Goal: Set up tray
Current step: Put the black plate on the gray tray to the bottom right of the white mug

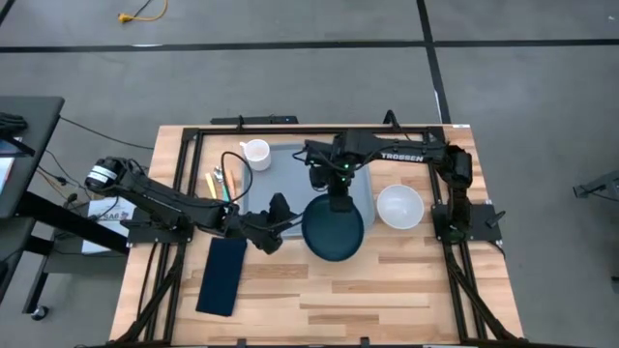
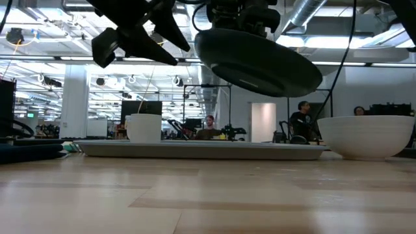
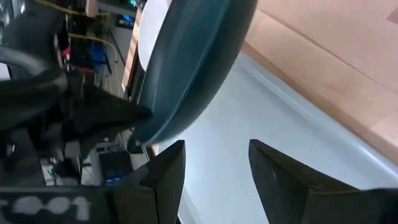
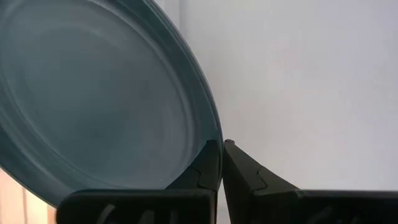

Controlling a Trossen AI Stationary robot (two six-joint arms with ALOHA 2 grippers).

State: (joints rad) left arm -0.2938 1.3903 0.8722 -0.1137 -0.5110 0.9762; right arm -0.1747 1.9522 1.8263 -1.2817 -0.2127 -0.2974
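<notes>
My right gripper (image 4: 222, 163) pinches the teal plate (image 1: 333, 230) aloft over the tray's (image 1: 290, 166) near edge. My left gripper (image 3: 214, 168) hangs alongside, released. Mug (image 1: 255, 153) on the tray, bowl (image 1: 399, 206) right, napkin (image 1: 222, 275) near-left.

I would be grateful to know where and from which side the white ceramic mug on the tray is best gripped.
Grip the white ceramic mug across its rim from straight above. It stands upright and open-topped in the far left corner of the grey-blue plastic tray, with its small handle toward the table's left side and clear space overhead.
</notes>
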